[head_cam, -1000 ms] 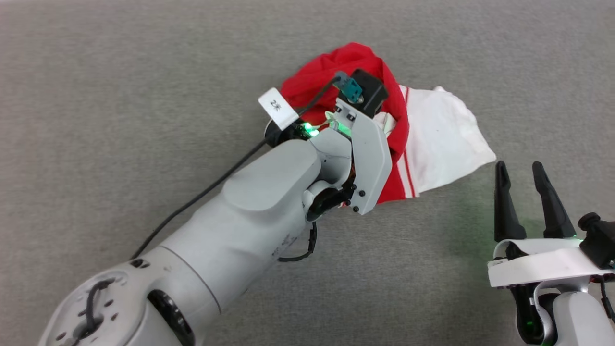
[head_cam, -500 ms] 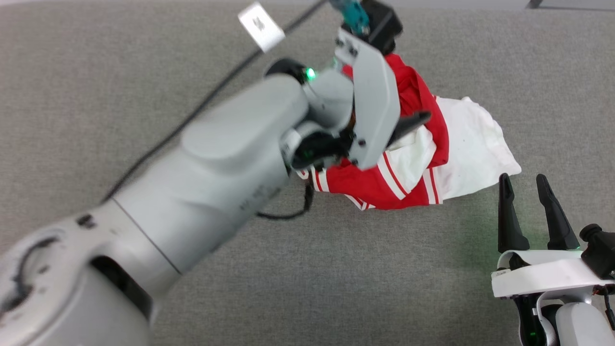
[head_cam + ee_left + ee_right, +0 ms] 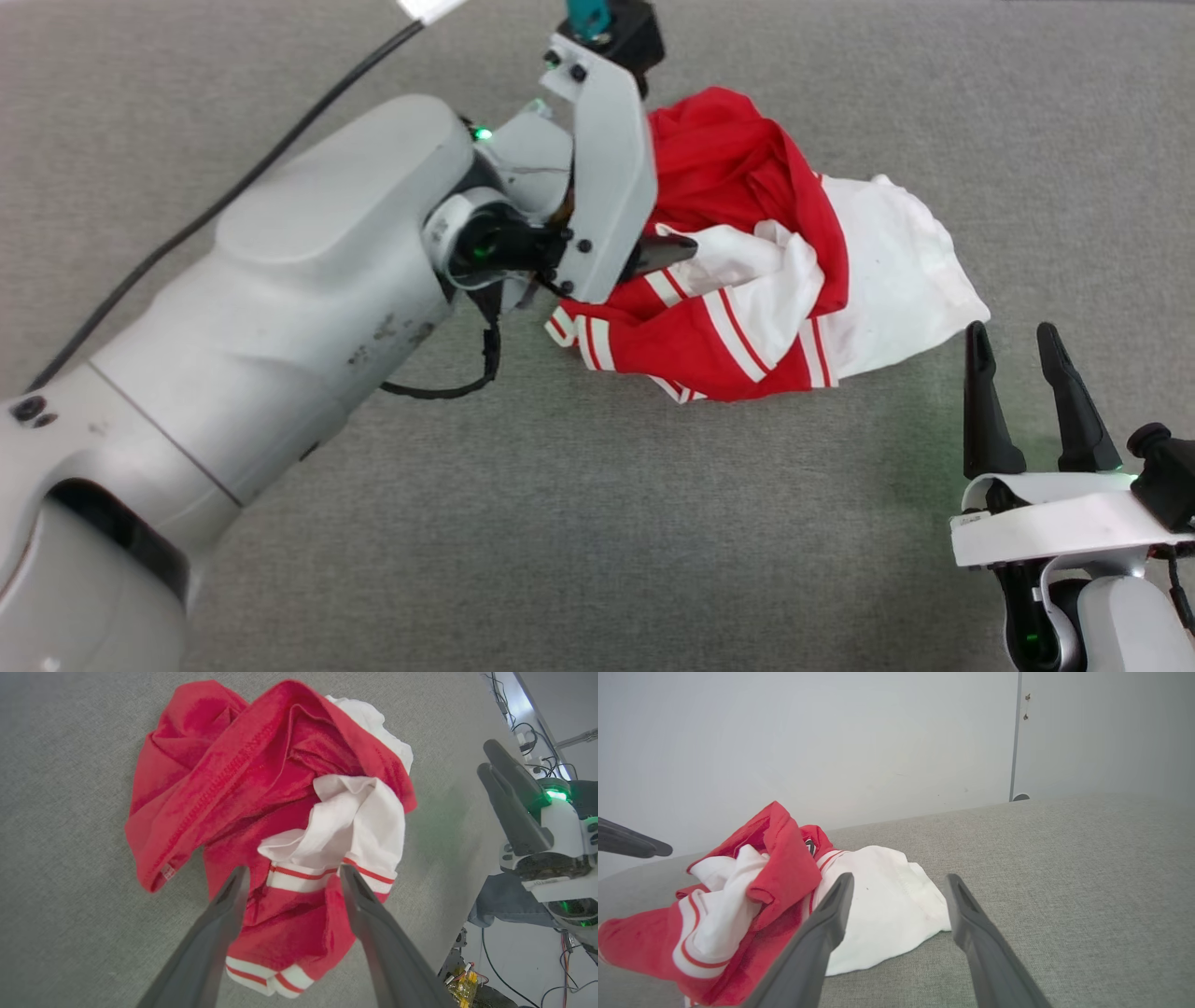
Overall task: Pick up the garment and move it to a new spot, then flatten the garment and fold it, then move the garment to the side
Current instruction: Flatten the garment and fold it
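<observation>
1. Far left on the table (image 3: 560, 523), a slack cable (image 3: 439, 393) loops under the left wrist, close to the striped hem. A low sweep could snag cloth on it.
2. Next, the left pincer (image 3: 294, 872) has its jaws wide apart and grips nothing. Its tips are poised on either side of a white striped cuff (image 3: 308, 882), and I cannot tell whether they touch the cloth. Closing here would likely pinch only the cuff, or several layers at once, so the heap would lift as a knot rather than open out.
3. Near the table's middle, between the two arms, the garment (image 3: 728, 345) lies as a crumpled red-and-white heap. One white sleeve (image 3: 896, 271) is spread toward the right. With hems tucked inside, flattening may press in a hidden fold.
4. At right, the right pincer (image 3: 1011, 334) is just as wide apart and empty, just beside the sleeve's corner but not touching it. Two arms working so small a heap risk knocking together. A pull to that side could drag cloth toward the table edge seen in the left wrist view.
5. Writing:
   - A small white tag (image 3: 168, 872) on the red hem bears a red mark too small to read.
   - A scrap of black, white-edged lettering (image 3: 810, 847) peeps from a fold, too little of it to read.
</observation>
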